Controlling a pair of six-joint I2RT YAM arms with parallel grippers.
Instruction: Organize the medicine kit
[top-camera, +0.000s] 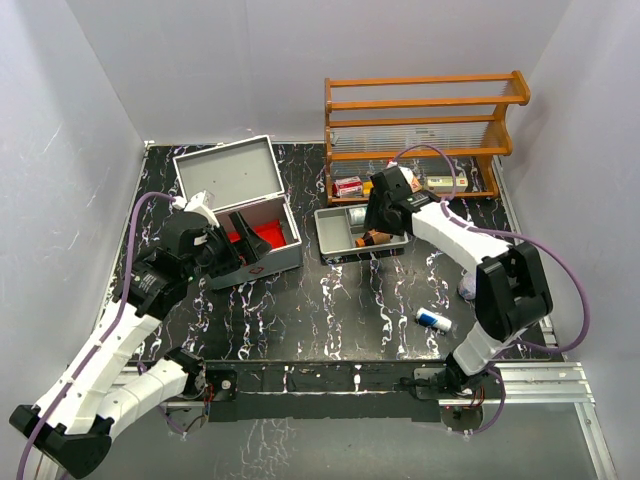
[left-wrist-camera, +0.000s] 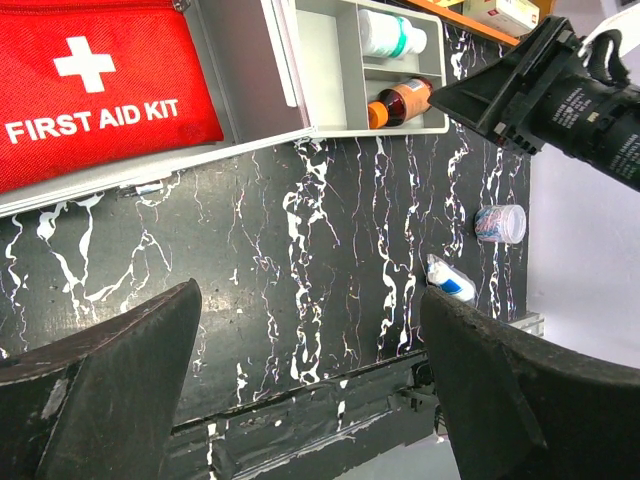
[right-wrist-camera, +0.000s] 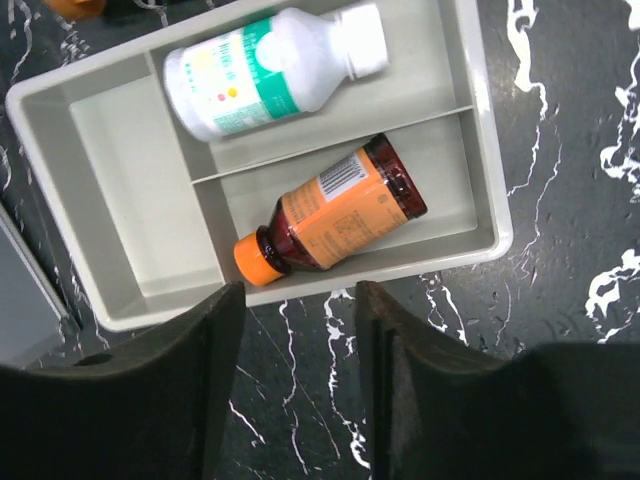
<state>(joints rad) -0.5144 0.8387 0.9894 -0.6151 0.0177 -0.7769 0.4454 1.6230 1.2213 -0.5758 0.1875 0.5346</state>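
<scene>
A grey divided tray sits mid-table. In the right wrist view the tray holds a white bottle with a green label in the upper slot and an amber bottle with an orange cap in the lower slot. My right gripper is open and empty, just above the tray's near edge. An open grey case holds a red first aid kit pouch. My left gripper is open and empty, beside the case.
A small white and blue tube and a small round jar lie on the table at the right; both also show in the left wrist view, the tube and the jar. A wooden shelf with small boxes stands at the back.
</scene>
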